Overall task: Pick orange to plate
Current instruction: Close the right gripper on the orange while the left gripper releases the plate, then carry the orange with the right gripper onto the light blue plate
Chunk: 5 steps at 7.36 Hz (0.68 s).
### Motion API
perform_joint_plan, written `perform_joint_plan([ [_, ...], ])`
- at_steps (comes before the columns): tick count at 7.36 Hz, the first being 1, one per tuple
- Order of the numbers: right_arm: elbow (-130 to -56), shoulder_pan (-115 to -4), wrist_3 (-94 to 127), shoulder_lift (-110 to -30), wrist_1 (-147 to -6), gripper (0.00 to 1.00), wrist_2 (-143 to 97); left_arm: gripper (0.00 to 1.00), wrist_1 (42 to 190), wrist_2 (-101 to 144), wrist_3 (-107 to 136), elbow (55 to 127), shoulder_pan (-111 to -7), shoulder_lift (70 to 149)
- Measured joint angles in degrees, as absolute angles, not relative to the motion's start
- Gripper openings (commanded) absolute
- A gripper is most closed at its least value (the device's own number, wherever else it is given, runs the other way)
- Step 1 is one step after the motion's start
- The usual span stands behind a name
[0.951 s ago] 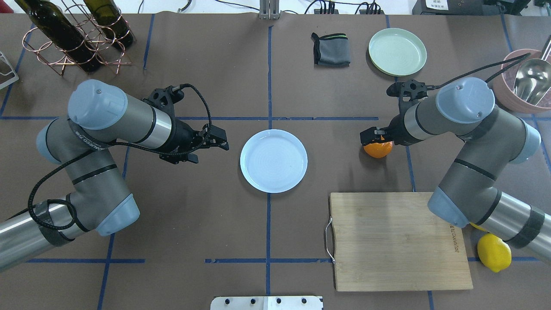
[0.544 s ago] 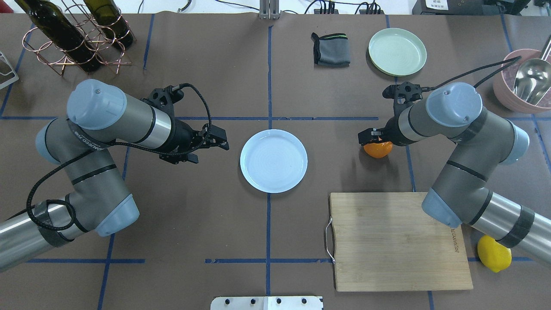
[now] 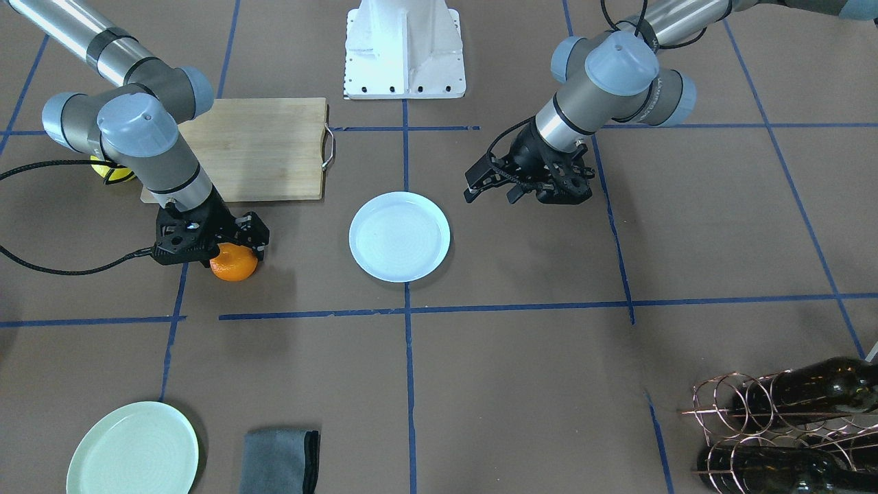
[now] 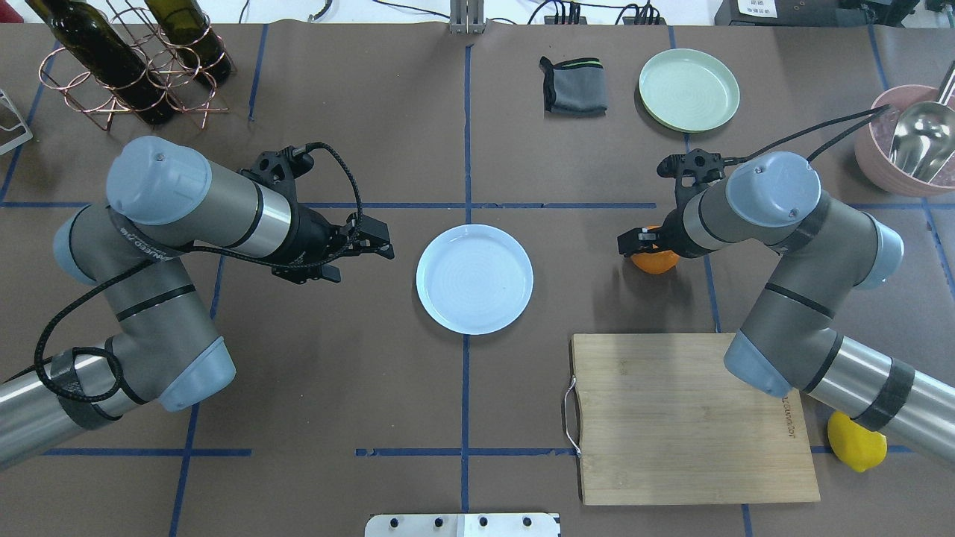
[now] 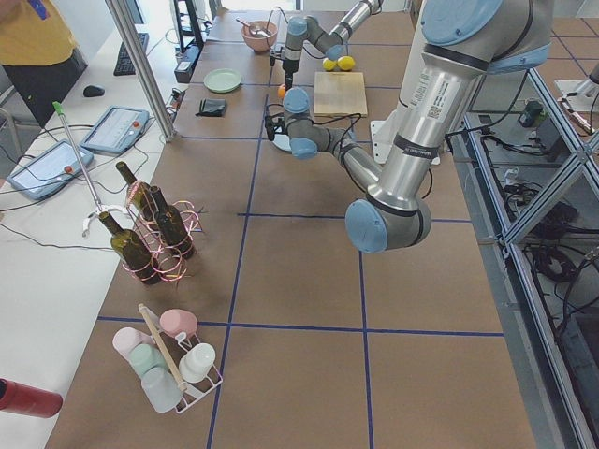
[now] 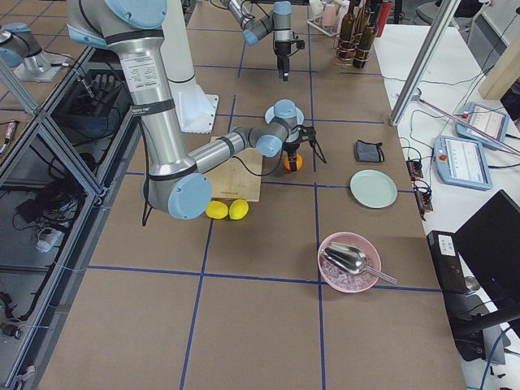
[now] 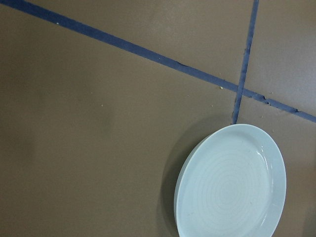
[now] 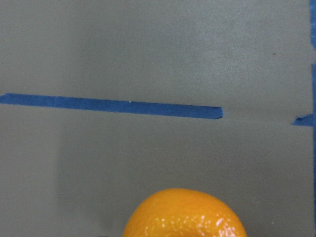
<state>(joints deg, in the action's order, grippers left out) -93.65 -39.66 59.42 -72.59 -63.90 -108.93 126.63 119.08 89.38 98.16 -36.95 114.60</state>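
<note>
The orange [image 4: 656, 262] rests on the table, right of the pale bluish-white plate [image 4: 474, 278]. My right gripper [image 4: 646, 242] hangs directly over it and hides its upper part; in the front-facing view its open jaws straddle the orange [image 3: 235, 265] with the right gripper [image 3: 228, 245] low on it. The right wrist view shows only the orange's top [image 8: 185, 213] at the bottom edge. My left gripper [image 4: 364, 257] is open and empty, left of the plate [image 3: 399, 236] and pointing at it; the plate [image 7: 232, 187] holds nothing.
A wooden cutting board [image 4: 694, 418] lies at the near right, with a yellow lemon [image 4: 856, 446] beside it under the right arm. A mint-green plate [image 4: 689, 89], grey cloth [image 4: 573, 86] and pink bowl [image 4: 873, 160] stand far right. A bottle rack [image 4: 134, 74] is far left.
My right arm has lowered a little, so the gripper covers more of the orange. The orange has not moved. The left arm shifted only slightly.
</note>
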Motion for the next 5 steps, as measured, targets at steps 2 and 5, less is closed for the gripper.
perform_joint_plan([
  [2,-93.4,-39.5,59.4,-72.5,-63.9,0.21,-108.9,0.99,126.6,119.2,89.4,100.2,-36.9,112.9],
  [5,-96.7,-39.9,60.4,-71.7,-65.3,0.08,-109.5,0.99,126.6,119.4,89.3,101.6,-37.1,111.9],
])
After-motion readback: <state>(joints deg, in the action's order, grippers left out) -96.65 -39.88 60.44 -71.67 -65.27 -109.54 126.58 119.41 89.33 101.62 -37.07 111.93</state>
